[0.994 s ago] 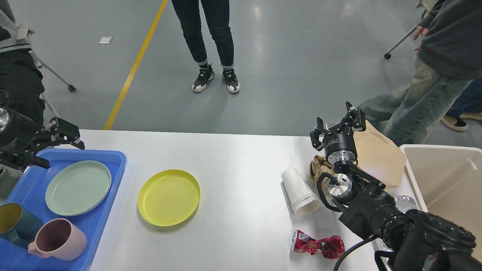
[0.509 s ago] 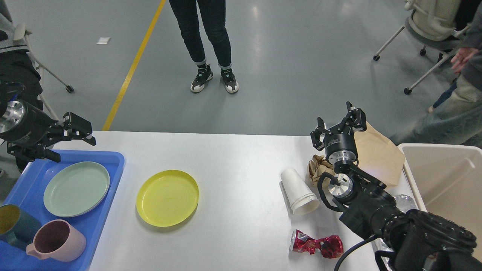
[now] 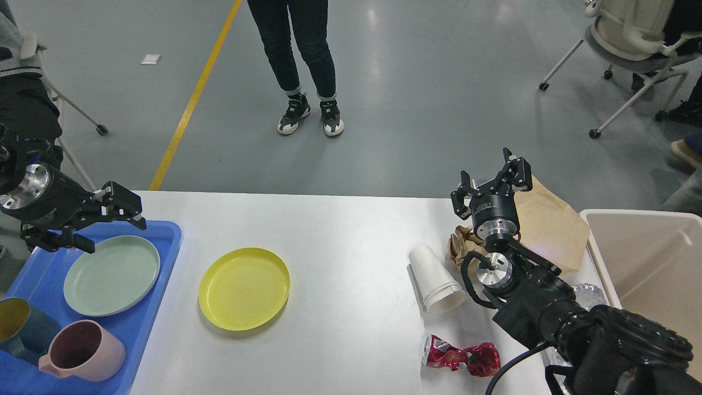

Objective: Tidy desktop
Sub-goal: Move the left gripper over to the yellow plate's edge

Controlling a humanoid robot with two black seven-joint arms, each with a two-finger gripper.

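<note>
Glossy grey floor (image 3: 439, 82), yellow line (image 3: 194, 99), wheeled chair (image 3: 630, 38).

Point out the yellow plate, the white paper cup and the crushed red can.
yellow plate (image 3: 244, 288), head view, centre of its well
white paper cup (image 3: 433, 274), head view, its side wall
crushed red can (image 3: 463, 357), head view, its crumpled middle

- The desktop (image 3: 340, 247) showed a smooth, matt white surface.
- The yellow plate (image 3: 244, 288) and blue tray (image 3: 159, 274) looked like plastic with a soft sheen.
- A red wrapper (image 3: 462, 357) lay crinkled and glossy like foil.
- A brown bag (image 3: 548, 225) was matt, creased paper.
- The white cup (image 3: 436, 277) appeared to be matt paper.
</note>
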